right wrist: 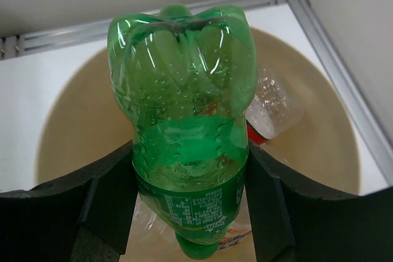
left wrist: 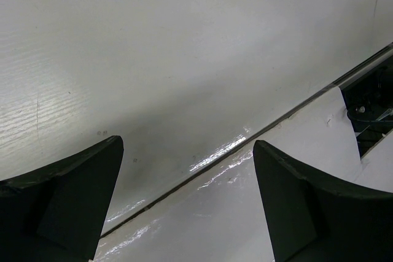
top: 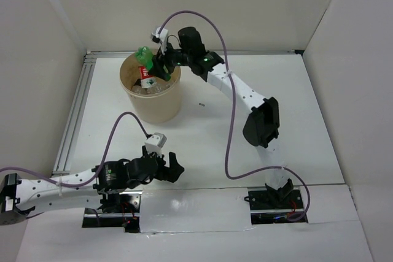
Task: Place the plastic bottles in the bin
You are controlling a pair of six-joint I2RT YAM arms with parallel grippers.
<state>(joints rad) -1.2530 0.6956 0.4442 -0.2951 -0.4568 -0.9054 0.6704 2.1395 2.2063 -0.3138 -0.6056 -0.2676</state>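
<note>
Nearest: left jaws, low over the white counter (top: 202, 145) by its front edge, spread wide, empty. Round tan plastic bin (top: 153, 107) back left, clear red-labelled plastic bottles (top: 147, 81) inside. Right jaws above the bin, clamped on an inverted green plastic bottle (right wrist: 184, 121), cap down.

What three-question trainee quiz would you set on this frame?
1. True or false: the left jaws hold a bottle.
2. The green bottle gripped by the right jaws hangs over: A) the bin B) bare table C) the left arm's base.
3. Fill in: the bin already holds other ____.
Key: 1 false, they are open and empty; 2 A; 3 bottles.
</note>
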